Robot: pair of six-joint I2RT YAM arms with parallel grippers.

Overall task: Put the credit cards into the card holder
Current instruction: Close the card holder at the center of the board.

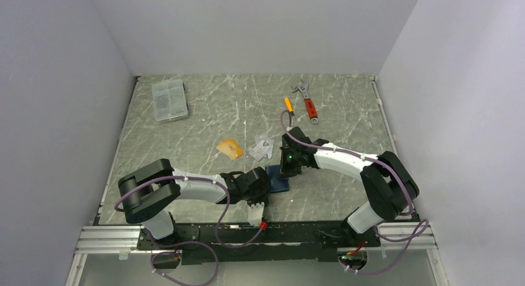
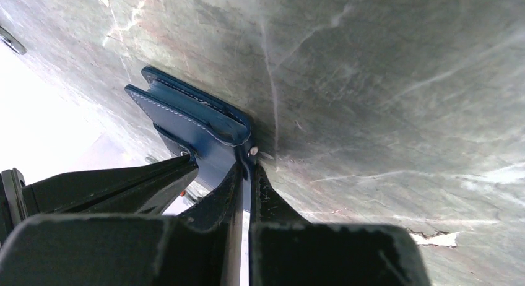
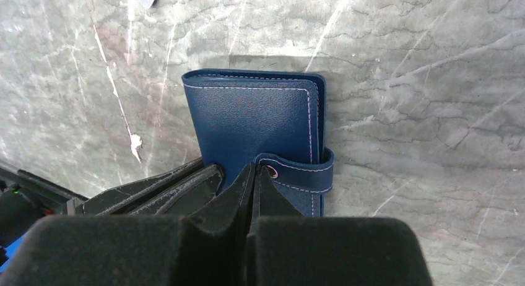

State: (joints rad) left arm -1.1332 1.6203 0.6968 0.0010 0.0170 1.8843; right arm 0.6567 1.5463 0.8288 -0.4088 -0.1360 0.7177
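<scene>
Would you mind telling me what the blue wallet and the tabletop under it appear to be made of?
The wallet looks like leather or a leather-like synthetic: dark navy, fine grain, matte, with pale stitching along its edges. The tabletop looks like grey-green marble or a marble-print laminate, going by its white veins; I cannot tell which.

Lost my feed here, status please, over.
Left hand pinching wallet edge. Right hand shut, tips at snap tab. Wallet folded; cards loose on table beyond. Nothing blocking.
</scene>
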